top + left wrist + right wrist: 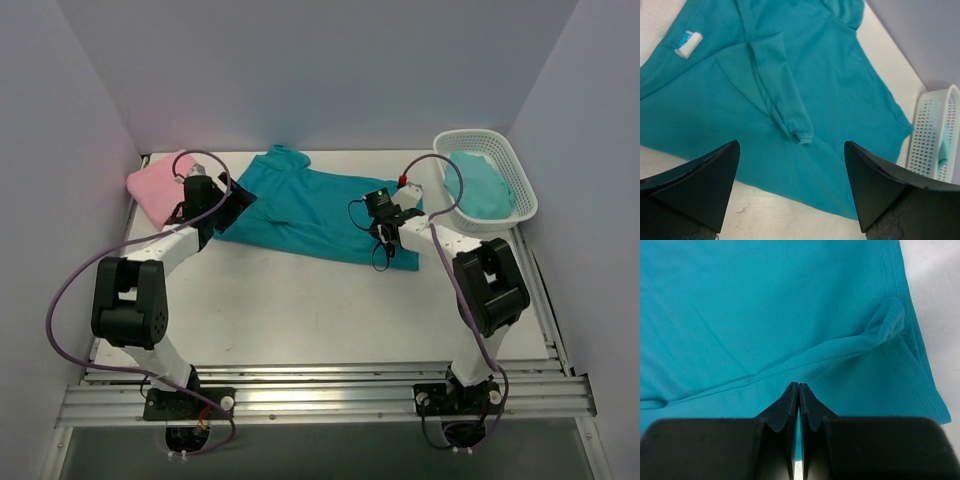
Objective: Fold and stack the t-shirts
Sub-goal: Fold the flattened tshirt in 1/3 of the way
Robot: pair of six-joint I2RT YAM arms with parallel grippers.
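Note:
The teal t-shirt [310, 215] lies spread across the back of the table, with a sleeve folded in over its body [785, 95]. The pink t-shirt [160, 185] lies folded at the back left. My left gripper [238, 200] is open and empty above the teal shirt's left part; in the left wrist view [790, 190] its jaws stand wide apart over the shirt's near edge. My right gripper [382, 225] is shut, its tips [799, 386] above the teal shirt [765, 305] near the right hem, just below a raised crease. No cloth shows between its fingers.
A white plastic basket [490, 140] stands at the back right with another teal cloth [485, 185] in it; it also shows in the left wrist view [932, 130]. A white label [687, 44] sits at the shirt's collar. Grey walls close in the table.

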